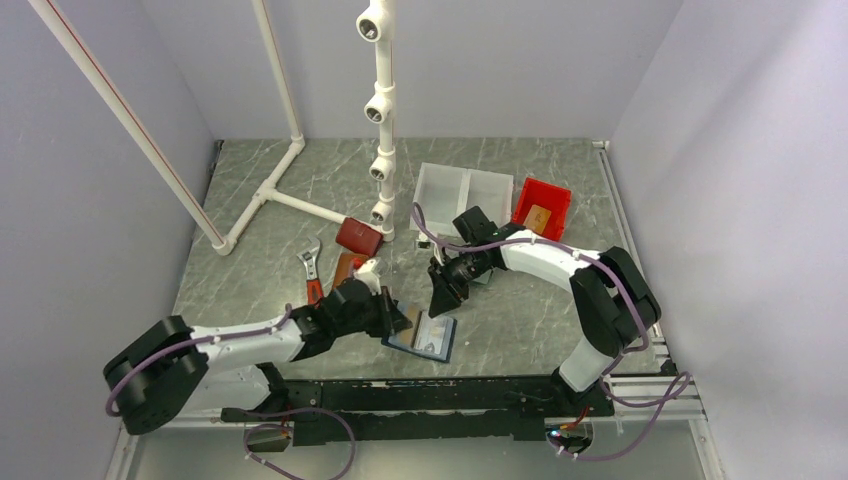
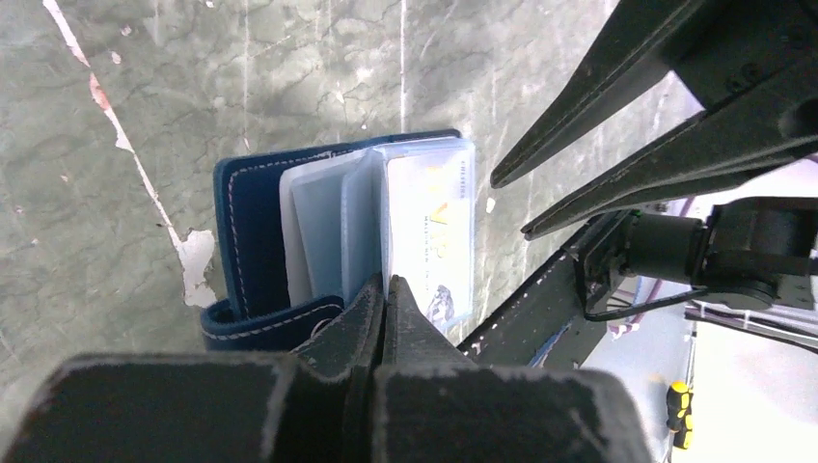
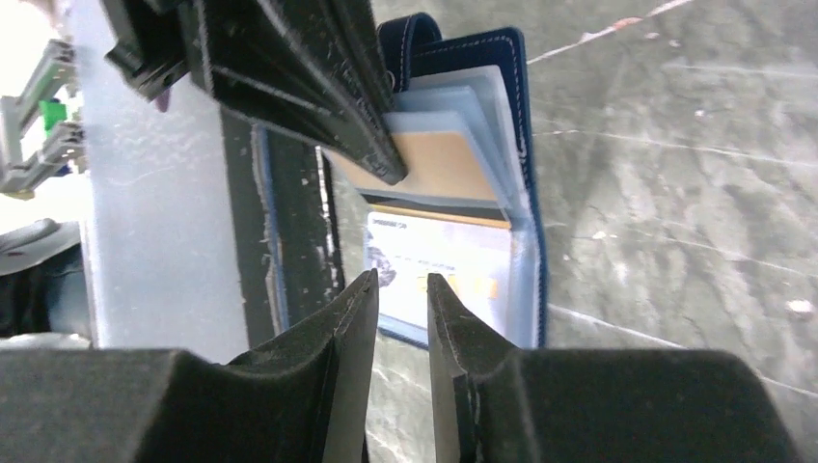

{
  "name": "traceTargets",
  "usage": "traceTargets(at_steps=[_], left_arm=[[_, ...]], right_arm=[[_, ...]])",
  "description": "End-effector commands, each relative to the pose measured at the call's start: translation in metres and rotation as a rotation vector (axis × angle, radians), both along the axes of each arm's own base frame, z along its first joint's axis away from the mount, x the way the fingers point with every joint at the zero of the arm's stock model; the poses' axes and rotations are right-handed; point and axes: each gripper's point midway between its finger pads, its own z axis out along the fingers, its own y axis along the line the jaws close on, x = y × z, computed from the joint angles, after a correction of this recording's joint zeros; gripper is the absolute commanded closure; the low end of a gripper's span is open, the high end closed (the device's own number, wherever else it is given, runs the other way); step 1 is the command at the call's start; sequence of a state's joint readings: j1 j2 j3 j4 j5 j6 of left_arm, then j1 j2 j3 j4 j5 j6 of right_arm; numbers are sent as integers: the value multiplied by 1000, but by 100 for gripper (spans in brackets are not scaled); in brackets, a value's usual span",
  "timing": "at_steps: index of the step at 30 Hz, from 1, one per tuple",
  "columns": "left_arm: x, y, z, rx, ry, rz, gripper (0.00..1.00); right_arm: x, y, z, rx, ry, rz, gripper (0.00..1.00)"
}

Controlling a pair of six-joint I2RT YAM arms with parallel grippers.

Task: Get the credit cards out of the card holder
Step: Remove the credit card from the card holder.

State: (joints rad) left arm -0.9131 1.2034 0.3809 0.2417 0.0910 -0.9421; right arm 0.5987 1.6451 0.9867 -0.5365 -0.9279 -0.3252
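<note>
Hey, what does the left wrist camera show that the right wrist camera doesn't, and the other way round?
Only the left wrist view: a chipped white patch on the tabletop, and "VIP" lettering on the pale printed card.
Only the right wrist view: an orange-tan card in an upper clear sleeve.
Both: the open navy card holder with fanned sleeves, the pale printed card, the left gripper shut at the sleeves, and the right gripper slightly open and empty above the holder.
</note>
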Motion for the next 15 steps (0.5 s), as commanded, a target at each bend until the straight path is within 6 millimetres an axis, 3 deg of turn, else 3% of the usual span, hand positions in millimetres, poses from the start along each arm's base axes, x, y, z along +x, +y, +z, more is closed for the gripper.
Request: traceTargets(at_steps=[1,9,15], left_arm=[[16,-9,57,-240,-155,59,100],[17,-12,103,-375,-294,28,100],[14,-14,117,-427,-331,12,100]], right_arm=[[-12,11,33,138,53,71,72],[-17,15,45,185,122,63,68],[-8,12,50,202,147,14,65]])
